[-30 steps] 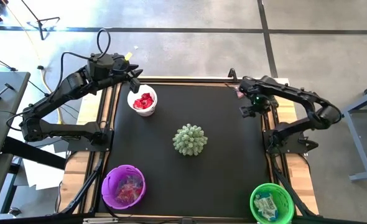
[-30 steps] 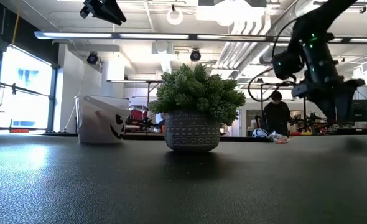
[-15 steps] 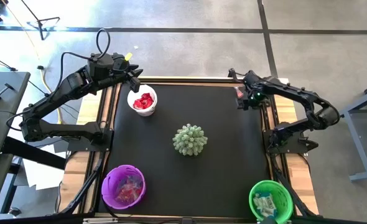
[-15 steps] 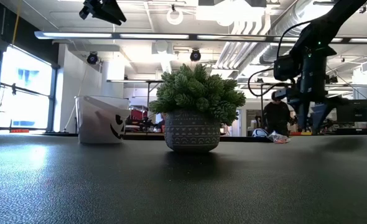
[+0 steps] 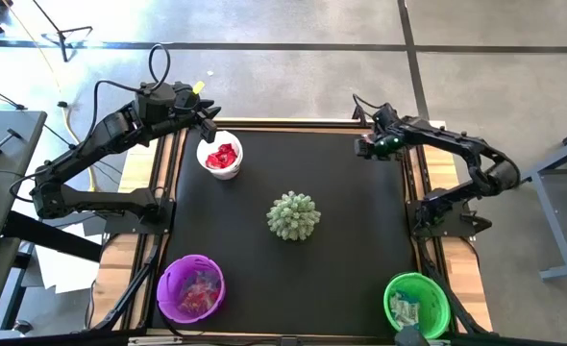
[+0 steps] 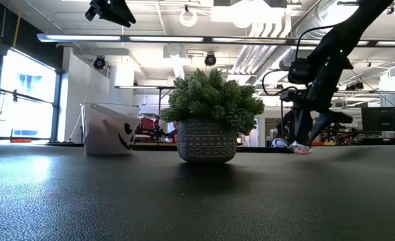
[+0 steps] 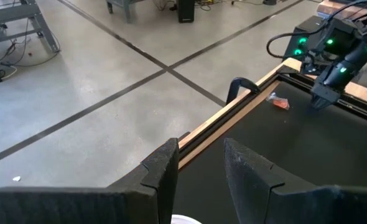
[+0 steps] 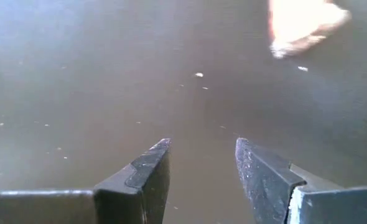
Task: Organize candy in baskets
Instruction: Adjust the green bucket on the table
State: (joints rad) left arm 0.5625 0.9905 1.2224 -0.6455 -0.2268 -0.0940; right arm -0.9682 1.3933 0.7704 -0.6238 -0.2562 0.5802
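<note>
A loose pinkish candy [image 7: 278, 103] lies on the black mat near the table's far right corner, also seen in the low view [image 6: 298, 148]. My right gripper [image 8: 199, 163] is open and points down at the mat just short of this candy [image 8: 303, 25], touching nothing. My left gripper [image 7: 199, 169] is open and empty, hovering above the far rim of the white basket [image 5: 220, 156], which holds red candies. The purple basket [image 5: 191, 286] with pinkish and red sweets stands near left. The green basket [image 5: 417, 306] with blue-and-silver sweets stands near right.
A spiky pale-green plant in a patterned pot [image 5: 293, 215] stands at the mat's middle. A wooden rim [image 7: 233, 115] borders the mat. A black clamp [image 7: 241, 84] sits on the far edge close to the loose candy. A person [image 6: 292, 124] is in the room beyond.
My right gripper has moved toward the table's far edge and slightly left, and has come down close to the mat beside the loose candy at the far right corner. The left arm has kept still.
</note>
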